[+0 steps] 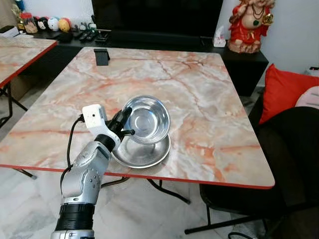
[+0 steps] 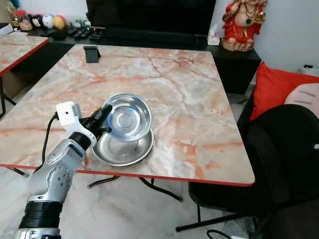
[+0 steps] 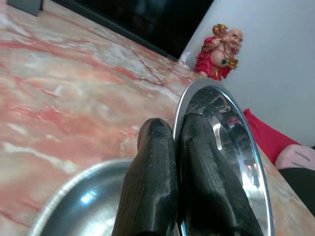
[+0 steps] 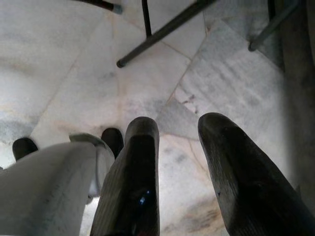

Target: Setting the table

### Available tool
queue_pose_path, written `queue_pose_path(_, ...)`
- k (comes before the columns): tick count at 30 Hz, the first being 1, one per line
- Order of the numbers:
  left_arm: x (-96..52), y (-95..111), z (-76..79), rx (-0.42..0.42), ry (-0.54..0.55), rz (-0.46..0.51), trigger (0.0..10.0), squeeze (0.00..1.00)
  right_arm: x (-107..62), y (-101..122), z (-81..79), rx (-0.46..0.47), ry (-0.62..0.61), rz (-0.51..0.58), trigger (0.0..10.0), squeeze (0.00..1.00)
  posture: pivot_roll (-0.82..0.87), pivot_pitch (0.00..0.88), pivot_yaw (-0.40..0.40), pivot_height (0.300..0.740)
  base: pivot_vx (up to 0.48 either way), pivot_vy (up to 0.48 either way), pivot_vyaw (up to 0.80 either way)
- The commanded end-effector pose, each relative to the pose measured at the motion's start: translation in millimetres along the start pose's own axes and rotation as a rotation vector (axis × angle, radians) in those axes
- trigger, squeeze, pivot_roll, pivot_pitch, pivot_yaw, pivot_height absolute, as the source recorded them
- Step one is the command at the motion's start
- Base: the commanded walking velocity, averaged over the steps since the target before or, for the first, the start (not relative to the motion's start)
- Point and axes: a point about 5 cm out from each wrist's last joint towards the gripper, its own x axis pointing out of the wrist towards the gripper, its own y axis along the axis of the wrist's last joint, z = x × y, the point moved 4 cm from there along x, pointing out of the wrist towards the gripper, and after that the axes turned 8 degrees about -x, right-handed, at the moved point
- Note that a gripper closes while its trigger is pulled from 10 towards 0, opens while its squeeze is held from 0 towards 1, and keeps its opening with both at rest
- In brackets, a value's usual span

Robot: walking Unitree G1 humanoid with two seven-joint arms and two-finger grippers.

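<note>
Marble table (image 1: 199,99) out front — left pincer (image 1: 125,124) clenched on the steel bowl's (image 1: 147,118) rim, tilting it above the plate (image 1: 142,153) near the table's front edge. Next — probably carrying it to a place setting.

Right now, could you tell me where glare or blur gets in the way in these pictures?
Left eye view: sharp, with bright reflections inside the steel bowl that the left gripper pinches by the rim over the plate. Left wrist view: the fingers are soft and close, and highlights streak the bowl's inner wall. Right wrist view: dim, the right gripper hangs open over the floor.
</note>
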Motion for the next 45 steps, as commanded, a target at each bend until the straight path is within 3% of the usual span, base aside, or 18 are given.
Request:
queue_pose_path(1, 2.0, 2, 3.4, 0.01, -0.016, -0.002, 10.0, 0.0, 0.2, 3, 1.5, 0.0, -0.007, 0.011, 10.0, 0.0, 0.09, 0.0, -0.058, 0.715, 0.0, 0.0, 0.0)
queue_pose_path(17, 0.6, -7, 9.0, -0.016, -0.032, -0.039, 10.0, 0.0, 0.5, 4, 1.4, 0.0, -0.007, 0.015, 10.0, 0.0, 0.09, 0.0, -0.058, 0.715, 0.0, 0.0, 0.0)
queue_pose_path(36, 0.8, -6, 13.5, -0.019, -0.054, -0.039, 10.0, 0.0, 0.7, 7, 3.2, -0.001, -0.015, 0.024, 10.0, 0.0, 0.09, 0.0, -0.063, 0.715, 0.337, 0.0, -0.11)
queue_pose_path(45, -5.1, -9, 16.6, -0.036, -0.095, -0.071, 10.0, 0.0, 0.8, 7, 3.0, -0.003, -0.012, 0.022, 10.0, 0.0, 0.09, 0.0, -0.065, 0.715, 0.0, 0.0, 0.0)
